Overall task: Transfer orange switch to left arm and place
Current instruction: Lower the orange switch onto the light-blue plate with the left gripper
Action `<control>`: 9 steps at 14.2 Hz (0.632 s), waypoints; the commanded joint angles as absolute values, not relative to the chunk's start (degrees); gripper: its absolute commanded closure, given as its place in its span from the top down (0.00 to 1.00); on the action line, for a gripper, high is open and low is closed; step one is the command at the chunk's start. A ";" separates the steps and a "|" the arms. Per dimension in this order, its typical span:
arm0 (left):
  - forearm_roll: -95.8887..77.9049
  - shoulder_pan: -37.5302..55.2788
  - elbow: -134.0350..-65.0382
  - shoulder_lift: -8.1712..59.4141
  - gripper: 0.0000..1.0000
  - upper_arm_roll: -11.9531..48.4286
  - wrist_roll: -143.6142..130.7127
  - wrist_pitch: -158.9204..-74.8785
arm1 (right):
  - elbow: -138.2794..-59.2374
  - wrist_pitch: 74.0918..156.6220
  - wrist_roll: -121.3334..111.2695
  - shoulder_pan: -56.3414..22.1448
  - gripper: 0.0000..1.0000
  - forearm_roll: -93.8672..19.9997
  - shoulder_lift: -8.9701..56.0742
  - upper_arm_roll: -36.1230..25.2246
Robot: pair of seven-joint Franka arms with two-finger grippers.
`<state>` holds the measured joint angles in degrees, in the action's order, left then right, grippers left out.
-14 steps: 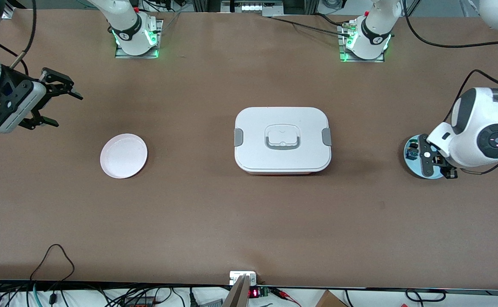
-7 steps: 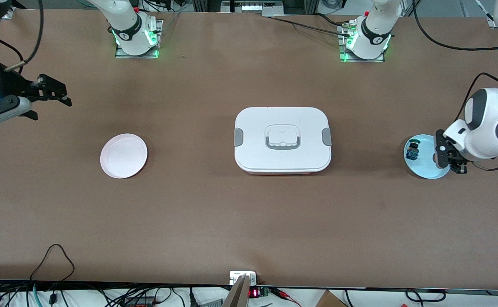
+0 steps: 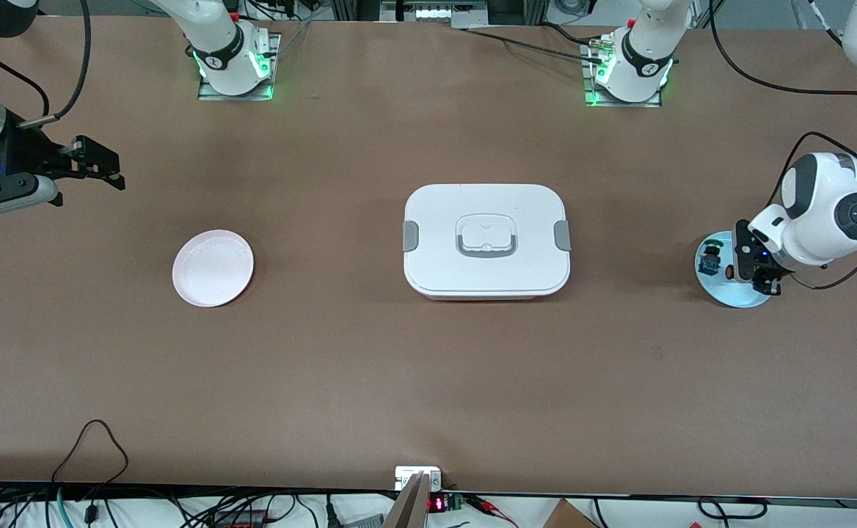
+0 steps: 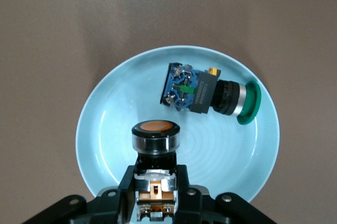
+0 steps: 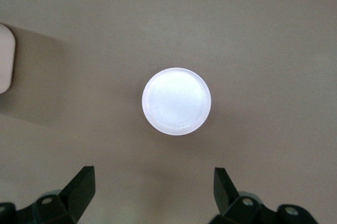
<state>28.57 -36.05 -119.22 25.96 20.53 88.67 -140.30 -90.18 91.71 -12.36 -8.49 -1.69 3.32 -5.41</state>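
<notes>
The orange switch [image 4: 155,134], black with an orange cap, stands between my left gripper's [image 4: 155,179] fingers over the light blue plate [image 4: 105,124]. The fingers press on both sides of its body. In the front view the left gripper [image 3: 755,268] is over that plate [image 3: 729,295] at the left arm's end of the table, and the switch's orange cap [image 3: 729,271] shows beside it. My right gripper [image 3: 95,170] is open and empty in the air at the right arm's end; its fingers [image 5: 84,182] are wide apart. The white box [image 3: 486,240] stands at mid-table.
A blue-and-black component with a green top [image 4: 208,92] lies on the light blue plate beside the switch, also in the front view [image 3: 709,257]. A pink plate [image 3: 213,268] sits toward the right arm's end, seen below the right gripper [image 5: 176,101]. Cables hang over the table's near edge.
The left gripper stayed over the light blue plate, came down and now grips the switch. The right gripper turned its wrist and stayed at its end.
</notes>
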 commanded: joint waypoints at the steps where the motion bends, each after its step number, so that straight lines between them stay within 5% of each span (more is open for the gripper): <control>1: 29.62 -37.35 -119.62 26.80 0.10 20.48 88.24 -143.17 | -89.56 91.76 -11.51 -8.53 1.00 -0.35 3.34 -5.27; 8: 33.13 -39.02 -119.44 28.83 0.13 20.48 88.15 -144.76 | -89.56 91.49 -11.60 -8.61 1.00 -0.26 3.08 -5.19; 9: 33.13 -39.20 -119.36 28.83 0.66 20.57 88.24 -144.67 | -89.56 91.49 -11.51 -8.61 1.00 -0.26 3.08 -5.19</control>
